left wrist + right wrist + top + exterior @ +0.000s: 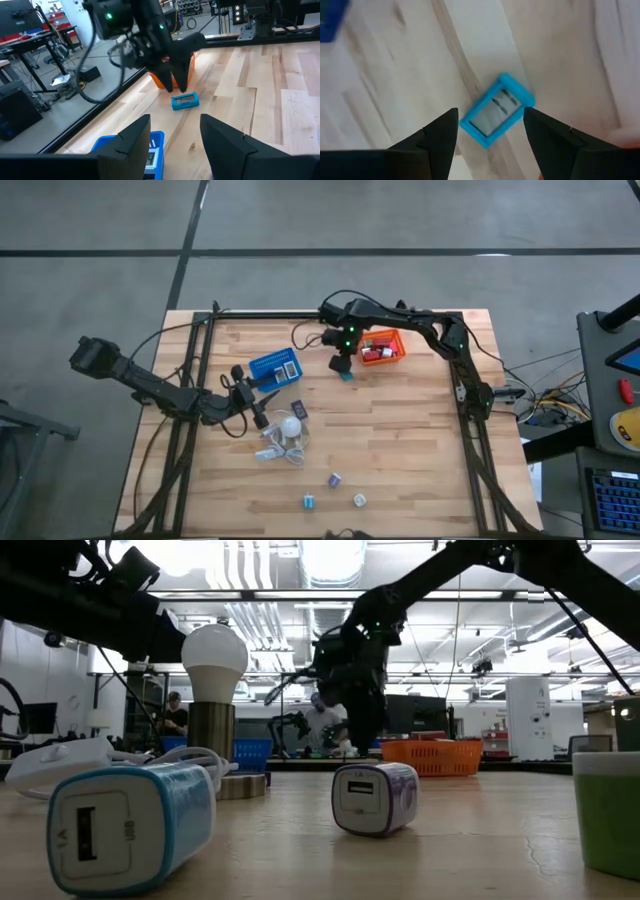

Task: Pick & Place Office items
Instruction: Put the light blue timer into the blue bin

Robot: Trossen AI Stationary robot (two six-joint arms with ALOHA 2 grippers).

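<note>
**High view: sorting partly done, one blue piece under the claw**

High view shows the wooden tabletop (420,440) with two baskets near its far edge. The orange basket (383,346) already holds red and white pieces; the blue basket (274,367) carries a few pale-labelled ones. The bulb with its cord (289,430) lies mid-table and is no part of the job.

The right gripper (490,127) hangs just beside the orange basket, fingers apart on either side of a small blue framed piece (496,111) lying flat on the wood, not yet gripped. The left gripper (175,135) waits by the blue basket, fingers apart and empty.

Still left, by my reading: three small cubes (334,480) near the front edge, and a dark piece (298,410) beside the bulb.
</note>
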